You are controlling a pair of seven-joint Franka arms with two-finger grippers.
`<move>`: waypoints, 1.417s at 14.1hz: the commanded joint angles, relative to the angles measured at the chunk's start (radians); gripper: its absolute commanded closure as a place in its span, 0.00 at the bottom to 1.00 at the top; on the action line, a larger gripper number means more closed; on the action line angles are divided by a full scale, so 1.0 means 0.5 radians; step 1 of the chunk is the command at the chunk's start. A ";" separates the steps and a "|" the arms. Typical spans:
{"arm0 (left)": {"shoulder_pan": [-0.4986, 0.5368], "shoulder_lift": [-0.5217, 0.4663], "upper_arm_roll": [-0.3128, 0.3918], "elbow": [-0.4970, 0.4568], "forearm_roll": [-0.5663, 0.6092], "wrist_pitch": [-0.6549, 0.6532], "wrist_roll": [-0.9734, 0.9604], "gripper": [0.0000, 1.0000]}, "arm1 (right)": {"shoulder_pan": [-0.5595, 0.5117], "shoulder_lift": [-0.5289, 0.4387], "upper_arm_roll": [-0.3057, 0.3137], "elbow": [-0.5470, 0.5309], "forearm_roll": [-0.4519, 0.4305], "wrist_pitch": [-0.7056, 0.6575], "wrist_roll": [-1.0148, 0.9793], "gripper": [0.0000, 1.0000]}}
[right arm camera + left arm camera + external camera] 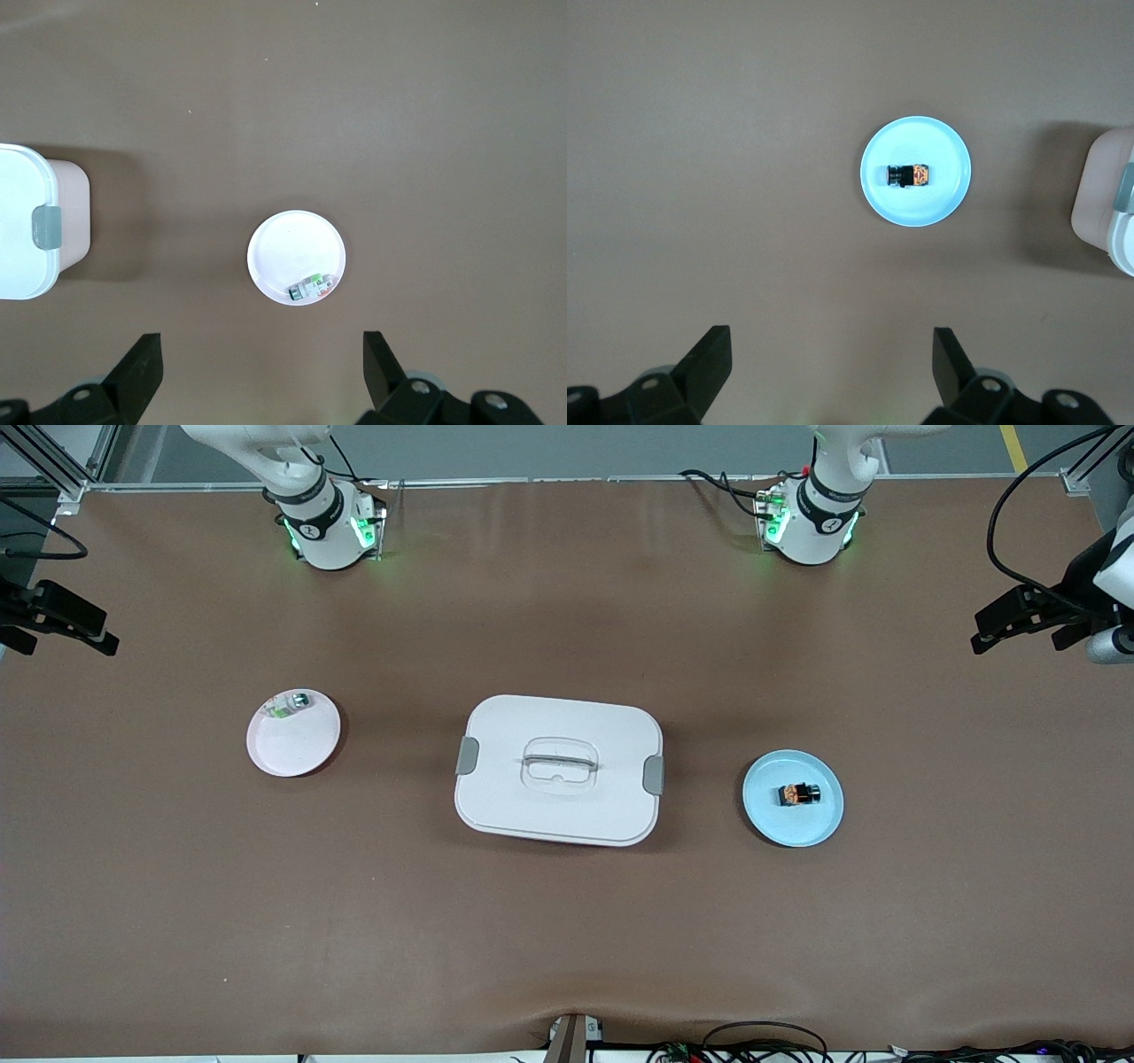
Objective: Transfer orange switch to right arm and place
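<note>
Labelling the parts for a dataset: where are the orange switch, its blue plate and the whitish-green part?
orange switch [798, 794], front view, amber middle.
blue plate [767, 819], front view, bare surface.
whitish-green part [314, 286], right wrist view, its body.

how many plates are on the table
2: a blue plate toward the left arm's end, holding the orange switch, and a pale pink plate toward the right arm's end, holding a small whitish-green part.

robotics lab: two bench-mounted arm bases [323, 527] on a brown-covered table [567, 921], aluminium framing [53, 465], loose cabling [762, 1045] along its edge.
</note>
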 commanded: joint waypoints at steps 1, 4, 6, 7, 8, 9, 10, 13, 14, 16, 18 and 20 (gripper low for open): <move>-0.015 0.027 -0.002 0.081 -0.024 -0.050 -0.011 0.00 | -0.016 -0.024 0.013 -0.025 0.006 0.006 0.023 0.00; -0.021 0.030 -0.002 0.084 -0.027 -0.050 -0.011 0.00 | -0.016 -0.024 0.013 -0.025 0.006 0.006 0.023 0.00; -0.018 0.030 -0.002 0.084 -0.030 -0.050 -0.011 0.00 | -0.022 -0.024 0.013 -0.022 0.006 0.015 0.023 0.00; -0.015 0.030 -0.002 0.084 -0.030 -0.050 -0.011 0.00 | -0.028 -0.021 0.009 -0.019 0.009 0.018 0.023 0.00; -0.015 0.030 -0.002 0.084 -0.030 -0.056 -0.011 0.00 | -0.031 -0.021 0.003 -0.019 0.021 0.018 0.023 0.00; -0.015 0.030 -0.002 0.084 -0.030 -0.059 -0.011 0.00 | -0.040 -0.021 0.003 -0.019 0.030 0.018 0.020 0.00; -0.015 0.033 -0.002 0.081 -0.033 -0.059 -0.008 0.00 | -0.049 -0.021 0.003 -0.019 0.030 0.015 0.020 0.00; -0.015 0.079 -0.002 0.078 -0.033 -0.059 0.001 0.00 | -0.046 -0.021 0.003 -0.022 0.033 0.015 0.020 0.00; -0.015 0.082 -0.005 0.072 -0.033 -0.059 0.001 0.00 | -0.043 -0.021 0.003 -0.022 0.033 0.018 0.020 0.00; -0.015 0.134 -0.005 0.075 -0.033 -0.059 0.001 0.00 | -0.043 -0.021 0.003 -0.022 0.033 0.021 0.017 0.00; -0.015 0.196 -0.005 0.057 -0.036 -0.062 0.014 0.00 | -0.043 -0.021 0.003 -0.022 0.033 0.021 0.017 0.00; -0.027 0.245 -0.008 0.026 -0.036 -0.053 0.023 0.00 | -0.043 -0.021 0.003 -0.022 0.033 0.055 0.017 0.00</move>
